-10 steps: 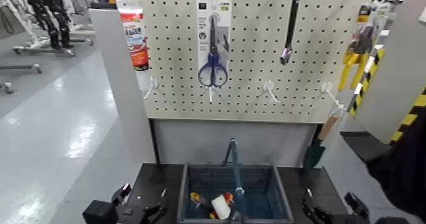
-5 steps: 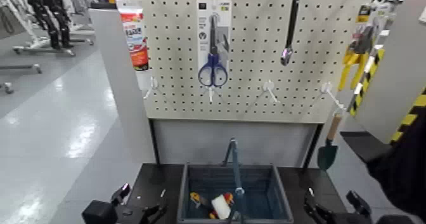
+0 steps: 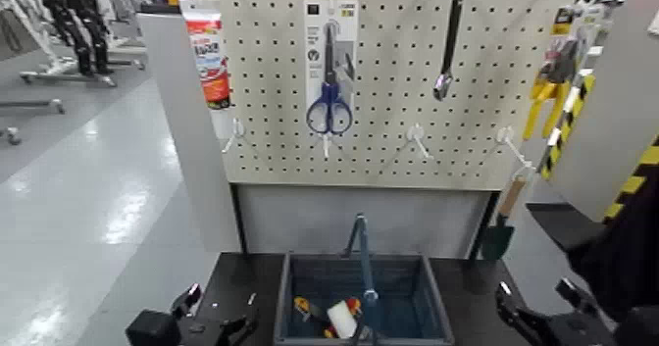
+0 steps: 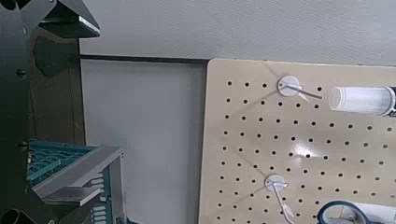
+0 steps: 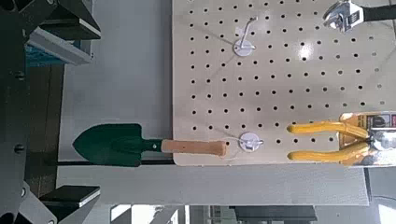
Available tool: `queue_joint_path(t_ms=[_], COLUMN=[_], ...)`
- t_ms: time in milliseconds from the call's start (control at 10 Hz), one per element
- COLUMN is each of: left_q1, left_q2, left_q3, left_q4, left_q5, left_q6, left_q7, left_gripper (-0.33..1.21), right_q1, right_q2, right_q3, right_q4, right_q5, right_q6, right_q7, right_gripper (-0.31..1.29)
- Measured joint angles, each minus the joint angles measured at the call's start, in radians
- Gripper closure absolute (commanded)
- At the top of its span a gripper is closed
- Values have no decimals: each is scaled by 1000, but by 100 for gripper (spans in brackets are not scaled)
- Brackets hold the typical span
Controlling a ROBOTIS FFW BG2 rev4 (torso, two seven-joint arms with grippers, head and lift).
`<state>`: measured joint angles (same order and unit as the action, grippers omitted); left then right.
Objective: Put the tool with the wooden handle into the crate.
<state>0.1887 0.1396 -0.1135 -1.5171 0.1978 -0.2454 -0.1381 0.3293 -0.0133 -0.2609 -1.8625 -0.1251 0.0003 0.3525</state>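
Observation:
The tool with the wooden handle point(image 3: 500, 221) hangs from a peg at the lower right of the pegboard, its green blade pointing down; the right wrist view shows it point(image 5: 149, 145) straight ahead. The crate point(image 3: 431, 306), dark blue with a hoop handle, sits on the black table below the board, also seen in the left wrist view point(image 4: 51, 161). My right gripper point(image 3: 537, 299) is open, low at the crate's right and below the trowel; its fingers point(image 5: 65, 39) are below and to the right of the blade. My left gripper point(image 3: 224, 309) rests open left of the crate, with its fingers point(image 4: 70, 19) wide apart.
Blue scissors in a pack point(image 3: 330, 71), a long black tool point(image 3: 448, 46), yellow pliers point(image 3: 547, 87) and a tube point(image 3: 208, 58) hang on the pegboard point(image 3: 392, 154). Small items point(image 3: 335, 317) lie inside the crate. A yellow-and-black striped post point(image 3: 628, 188) stands at the right.
My right gripper has shifted to the right, away from the crate. The trowel swings slightly on its peg. The left arm has not moved.

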Motion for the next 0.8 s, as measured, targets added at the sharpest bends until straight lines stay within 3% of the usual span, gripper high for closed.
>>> queue_joint_path(t_ms=[200,500,800], left_q1=[0,0,0], left_q2=[0,0,0], left_q3=[0,-1,-1], left_q4=[0,0,0], left_q5=[1,2,2], left_q6=[0,0,0], left_q7=[0,0,0], left_gripper=[11,11,11], right_q1=[-27,-84,-139], right_q2=[-35,-114,-197], right_q3=[-39,-80,-86], right_q4=[-4,-6,18], right_q5=[-20,-41,-51], right_q6=[64,162,213], right_q7=[62,147,174], right_gripper=[13,13,13])
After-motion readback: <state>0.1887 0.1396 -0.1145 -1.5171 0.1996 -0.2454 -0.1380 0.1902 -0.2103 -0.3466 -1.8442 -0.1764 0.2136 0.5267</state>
